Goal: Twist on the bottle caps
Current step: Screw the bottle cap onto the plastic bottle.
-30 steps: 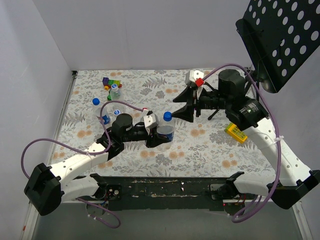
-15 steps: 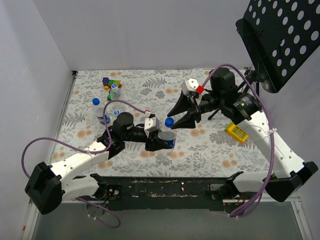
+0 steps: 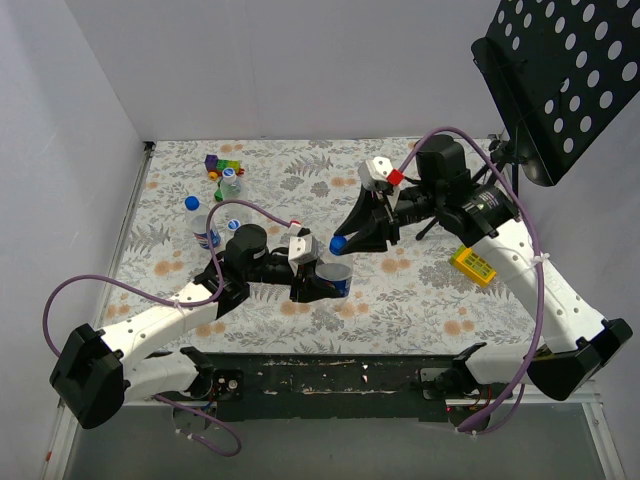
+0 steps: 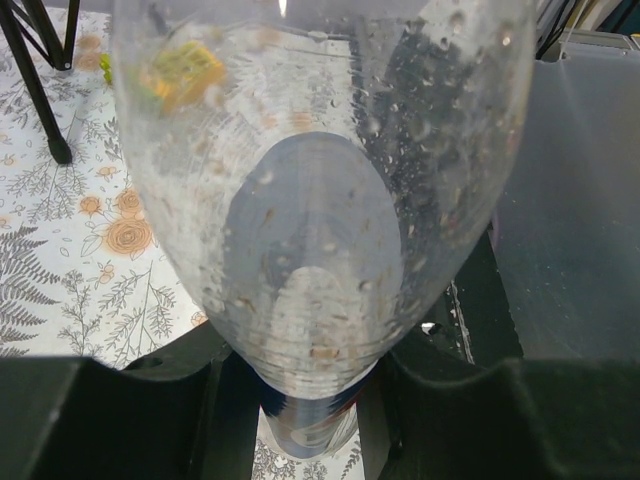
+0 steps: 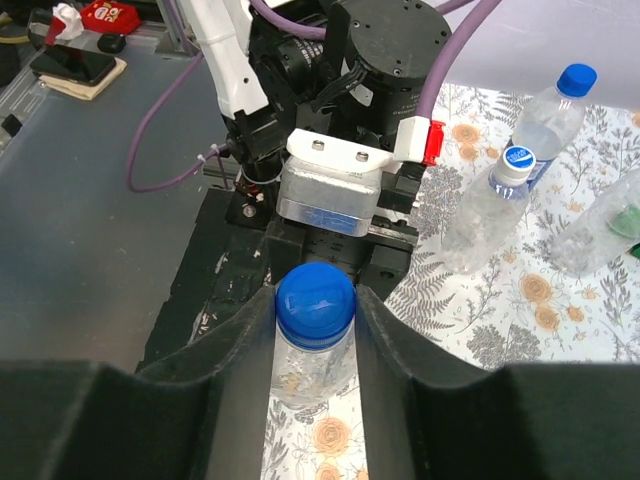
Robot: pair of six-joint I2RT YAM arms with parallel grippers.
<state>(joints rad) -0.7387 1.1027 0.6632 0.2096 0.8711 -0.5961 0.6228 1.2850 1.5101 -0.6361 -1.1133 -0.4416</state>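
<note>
My left gripper (image 3: 312, 282) (image 4: 310, 410) is shut on a clear bottle (image 3: 335, 274) with a blue label. In the left wrist view the bottle (image 4: 320, 220) fills the frame side-on. A bright blue cap (image 3: 340, 243) sits on the bottle's neck. My right gripper (image 3: 347, 241) (image 5: 315, 312) is shut on this cap (image 5: 316, 298), one finger touching each side. The clear neck (image 5: 308, 375) shows just below the cap.
Other bottles stand at the left: one with a blue cap (image 3: 198, 222) (image 5: 555, 105), one by its side (image 5: 495, 205), and one next to the toy blocks (image 3: 231, 182). A yellow box (image 3: 470, 264) lies at the right. A black perforated stand (image 3: 565, 80) overhangs the far right.
My right gripper has moved left and down to the bottle's neck and now grips the blue cap. The left gripper and bottle shifted slightly toward the near edge.
</note>
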